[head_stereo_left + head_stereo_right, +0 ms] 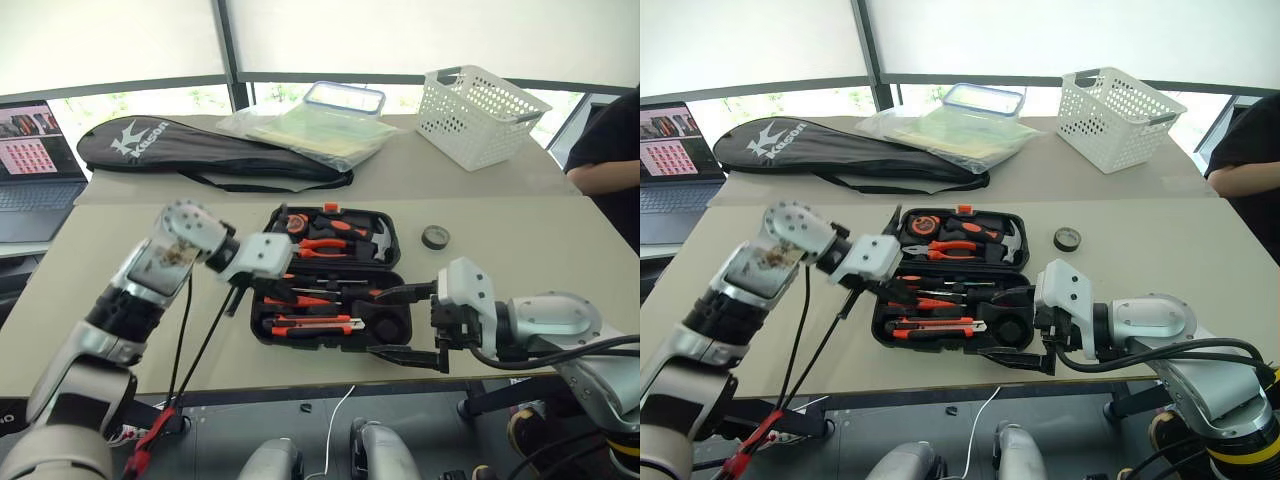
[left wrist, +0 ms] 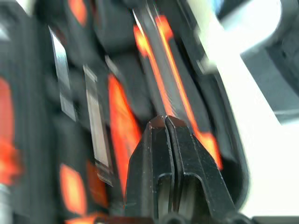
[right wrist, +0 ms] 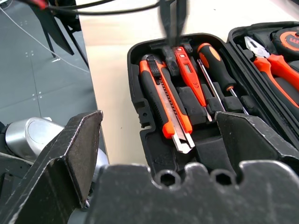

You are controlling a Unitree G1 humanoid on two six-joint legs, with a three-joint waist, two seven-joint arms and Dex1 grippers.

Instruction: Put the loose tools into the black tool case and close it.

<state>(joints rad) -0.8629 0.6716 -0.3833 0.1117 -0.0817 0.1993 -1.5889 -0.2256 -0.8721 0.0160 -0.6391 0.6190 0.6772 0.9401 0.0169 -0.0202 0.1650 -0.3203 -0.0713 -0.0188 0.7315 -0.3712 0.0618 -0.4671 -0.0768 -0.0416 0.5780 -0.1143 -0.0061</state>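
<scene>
Inside: one utility knife [image 3: 166,105], one red screwdriver [image 3: 189,74]

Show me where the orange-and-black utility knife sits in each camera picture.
Left eye: utility knife in the open case's front row, centre.
Right eye: same slot, slightly left of centre.
Left wrist: probably the blurred orange-and-black bar by the case edge.
Right wrist: centre.
Shared landmark: black tool case.

Head pair overhead — wrists close on black tool case [image 1: 330,280]
</scene>
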